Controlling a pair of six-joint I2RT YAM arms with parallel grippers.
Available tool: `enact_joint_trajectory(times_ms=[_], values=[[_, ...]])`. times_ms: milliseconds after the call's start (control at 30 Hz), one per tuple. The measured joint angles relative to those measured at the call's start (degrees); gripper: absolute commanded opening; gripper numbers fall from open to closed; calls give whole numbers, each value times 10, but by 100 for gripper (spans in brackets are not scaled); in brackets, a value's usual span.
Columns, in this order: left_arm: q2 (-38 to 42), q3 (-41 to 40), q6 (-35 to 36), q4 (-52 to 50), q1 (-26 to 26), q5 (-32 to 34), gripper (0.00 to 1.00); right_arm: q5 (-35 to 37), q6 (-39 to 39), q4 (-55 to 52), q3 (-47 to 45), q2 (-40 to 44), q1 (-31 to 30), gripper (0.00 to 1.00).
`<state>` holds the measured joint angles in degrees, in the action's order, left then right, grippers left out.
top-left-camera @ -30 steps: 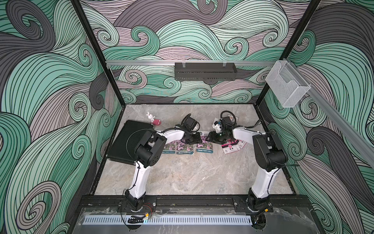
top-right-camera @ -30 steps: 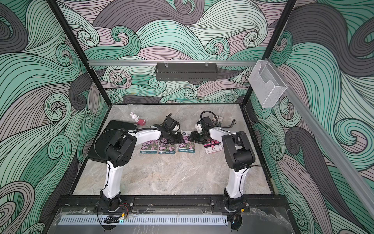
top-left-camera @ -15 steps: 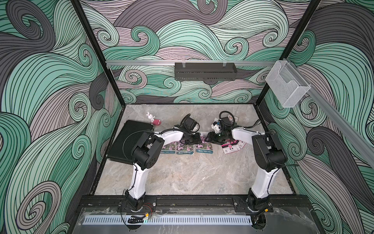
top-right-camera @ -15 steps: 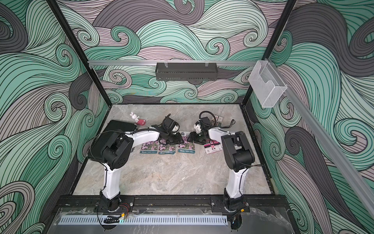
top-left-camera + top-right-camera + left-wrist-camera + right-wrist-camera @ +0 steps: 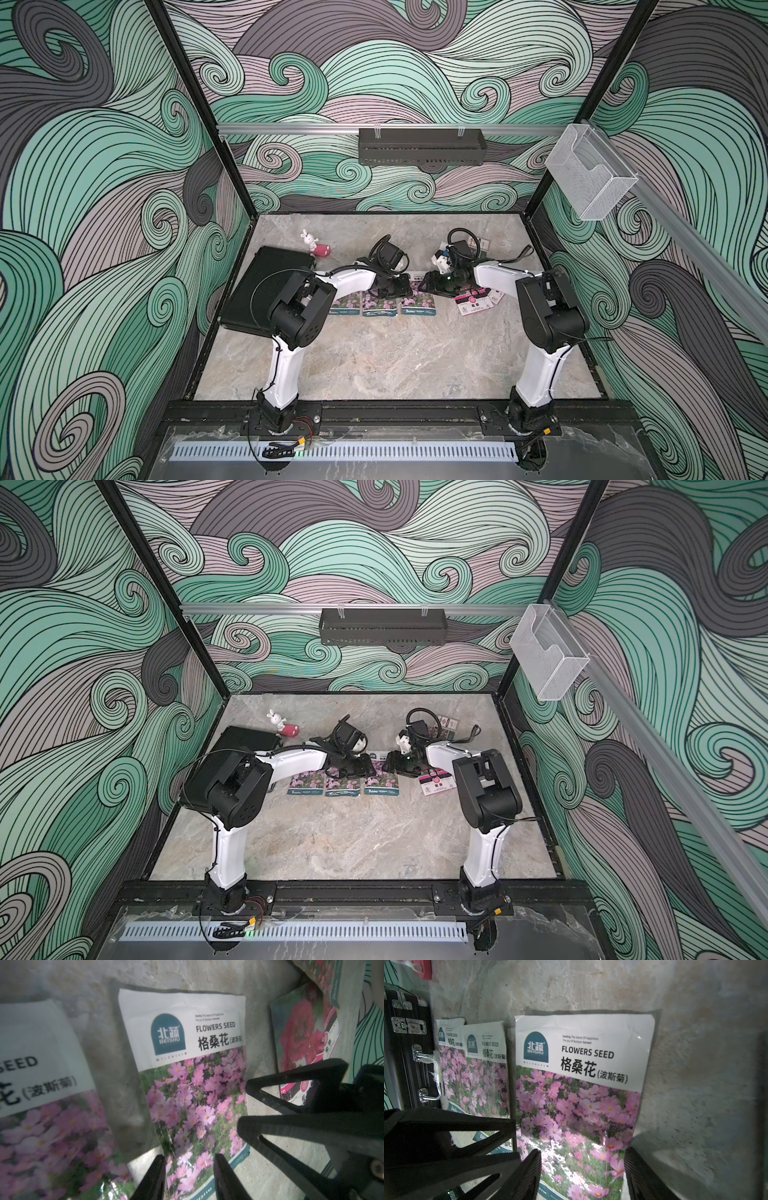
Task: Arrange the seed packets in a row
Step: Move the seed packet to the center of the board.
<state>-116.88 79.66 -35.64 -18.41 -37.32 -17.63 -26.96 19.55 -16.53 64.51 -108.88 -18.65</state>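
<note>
1. Three purple-flowered seed packets (image 5: 377,306) lie side by side in a row at the centre of both top views, flat on the marble table (image 5: 374,357). The magenta packets (image 5: 473,303) sit skewed and overlapping just right of that row, partly under the right arm.
2. Your left gripper (image 5: 189,1157) hangs low over the rightmost purple packet (image 5: 193,1084). Its jaws are partly apart and grip nothing; you cannot tell whether the tips touch the film.
3. Your right gripper (image 5: 582,1151) is over the same packet, with its jaws spread wider and also empty.
4. Expect each packet to be light, thin, floppy and slick. Lying flat, it likely offers nothing to pinch, so press and slide it, or tease up a short edge and take hold there.
5. In the top views each purple packet's long axis runs up-down, with the white header toward the upper edge and the teal strip toward the lower. The row itself runs left-right, and the magenta ones are turned off that line.
</note>
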Motion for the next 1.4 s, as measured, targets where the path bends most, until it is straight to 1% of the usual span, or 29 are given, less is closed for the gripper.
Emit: enact_joint_trajectory(times_ms=[1067, 1400], values=[[49, -12, 3, -12, 0, 10, 40, 0, -1, -1, 3, -1, -2, 66], [72, 9, 14, -27, 1, 20, 40, 2, -5, -17, 24, -14, -1, 66]])
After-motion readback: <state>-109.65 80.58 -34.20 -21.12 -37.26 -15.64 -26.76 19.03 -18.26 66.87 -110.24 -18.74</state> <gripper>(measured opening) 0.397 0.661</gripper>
